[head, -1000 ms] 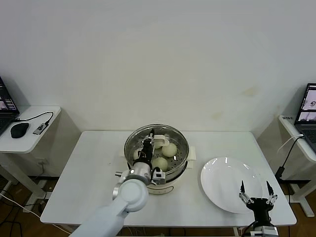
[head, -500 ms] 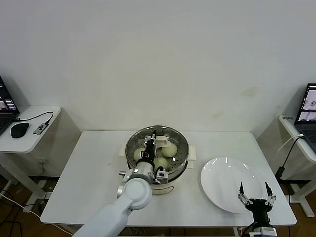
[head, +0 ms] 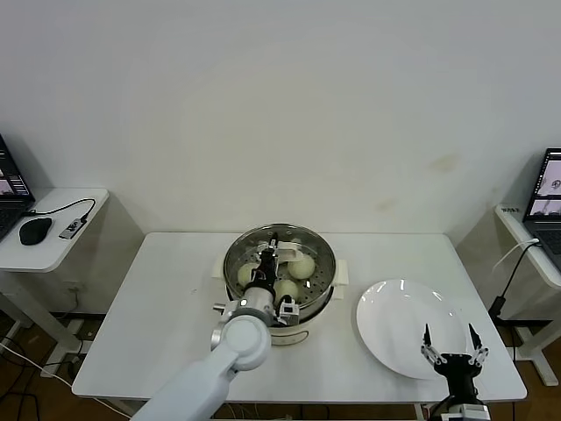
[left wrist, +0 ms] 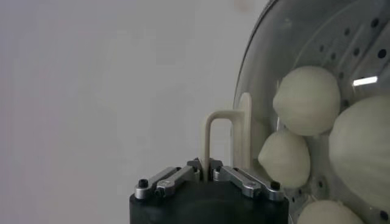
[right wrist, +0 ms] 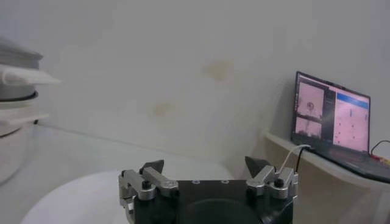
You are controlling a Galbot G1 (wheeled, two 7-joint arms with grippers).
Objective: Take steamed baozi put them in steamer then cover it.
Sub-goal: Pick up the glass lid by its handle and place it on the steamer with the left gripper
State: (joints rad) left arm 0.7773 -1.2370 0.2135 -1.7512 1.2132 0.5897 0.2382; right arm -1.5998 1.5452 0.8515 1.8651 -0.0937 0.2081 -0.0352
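The steamer [head: 321,293] stands mid-table with the clear glass cover [head: 302,239] lying over it. Through the glass show several cream-white baozi [head: 301,266] on the perforated tray, also plain in the left wrist view as baozi [left wrist: 306,100]. My left gripper [head: 267,260] reaches over the pot and is shut on the cover's cream-white handle [left wrist: 209,137]; its fingers [left wrist: 234,176] pinch the handle's thin bar. My right gripper [head: 450,338] hangs open and holds nothing, above the near edge of the white plate [head: 394,311].
The flat white plate [right wrist: 79,195] lies right of the steamer, whose side [right wrist: 15,67] shows in the right wrist view. Side desks flank the table: a mouse [head: 35,231] on the left one, a laptop [head: 548,197] on the right one.
My left gripper has shifted slightly right with the cover, which now sits centred over the steamer. The right gripper has drifted a little toward the table's near edge.
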